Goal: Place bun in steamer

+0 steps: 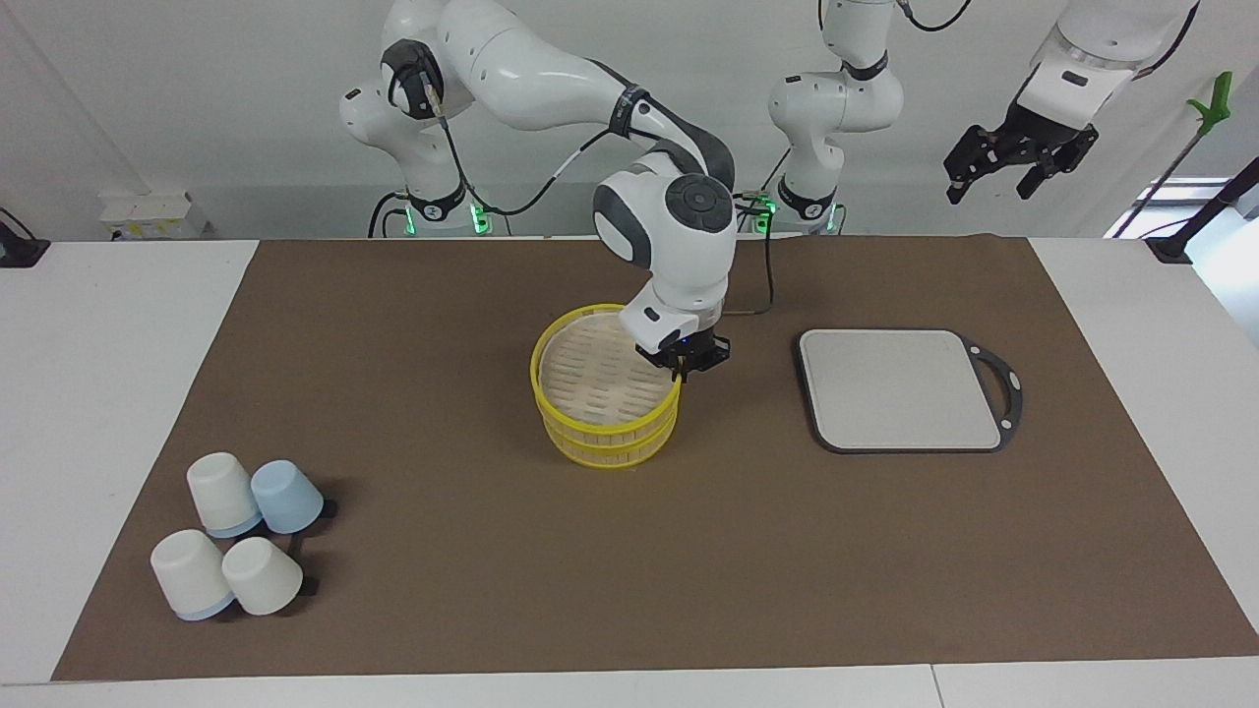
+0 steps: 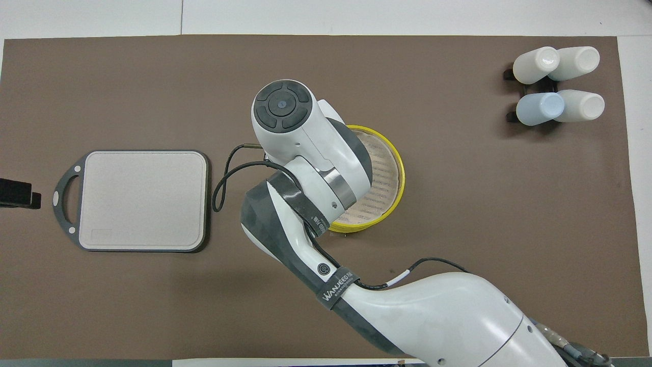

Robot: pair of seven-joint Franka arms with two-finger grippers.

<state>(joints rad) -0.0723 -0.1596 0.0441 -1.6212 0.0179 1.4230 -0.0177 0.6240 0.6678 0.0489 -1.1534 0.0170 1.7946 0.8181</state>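
Observation:
The steamer (image 1: 605, 433) stands in the middle of the brown mat, with its yellow-rimmed slatted top piece (image 1: 590, 379) being lowered onto the basket. My right gripper (image 1: 681, 371) is down at the top piece's rim, on the side toward the left arm's end, with its fingers closed across the rim. In the overhead view the right arm covers that gripper and much of the steamer (image 2: 400, 173). My left gripper (image 1: 1018, 162) waits open and empty, raised high off the left arm's end of the table. No bun is in view.
A flat grey board with a black rim (image 1: 900, 388) lies beside the steamer toward the left arm's end; it also shows in the overhead view (image 2: 142, 199). Several white and pale-blue cups (image 1: 241, 536) lie far from the robots at the right arm's end.

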